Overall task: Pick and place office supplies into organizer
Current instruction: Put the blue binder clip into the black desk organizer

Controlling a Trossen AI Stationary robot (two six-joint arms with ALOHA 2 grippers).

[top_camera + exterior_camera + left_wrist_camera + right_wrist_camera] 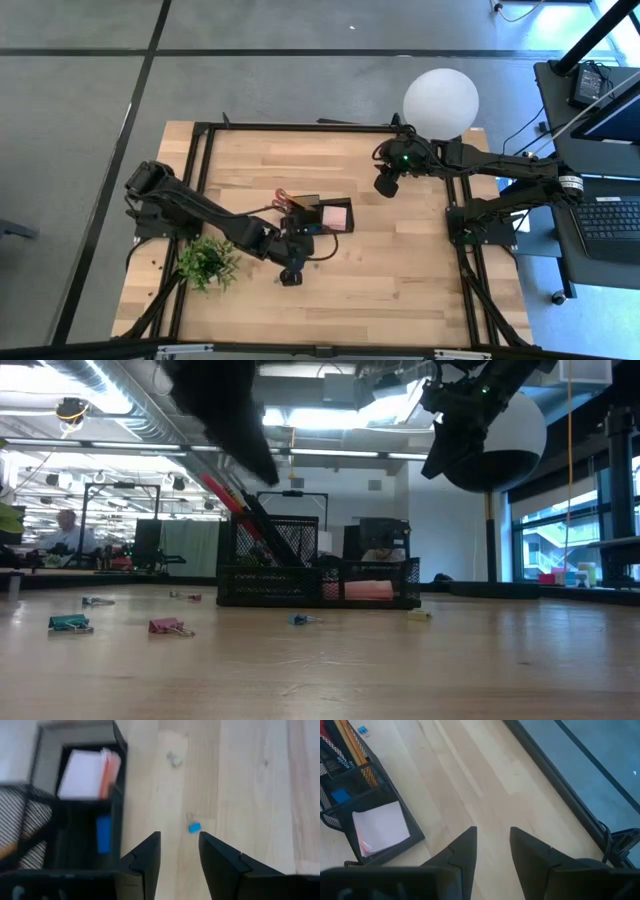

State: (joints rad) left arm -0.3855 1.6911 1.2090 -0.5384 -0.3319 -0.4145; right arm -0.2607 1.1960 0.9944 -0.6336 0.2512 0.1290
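The black mesh organizer (312, 214) stands mid-table and holds a pink sticky-note pad (337, 217), a blue eraser (103, 834), pencils (352, 742) and red-handled scissors (282, 197). My left gripper (180, 851) is open above the bare wood on the organizer's near side (291, 274). A small blue clip (194, 827) lies on the table just ahead of its fingertips. My right gripper (492, 845) is open and hangs above the table, to the right of the organizer and farther back (388, 185). Nothing is between its fingers.
A small green plant (207, 262) stands at the near left beside my left arm. A white globe lamp (440, 100) stands at the far right. Loose clips lie on the wood: teal (68, 623), pink (168, 626), blue (300, 619) and yellowish (418, 615).
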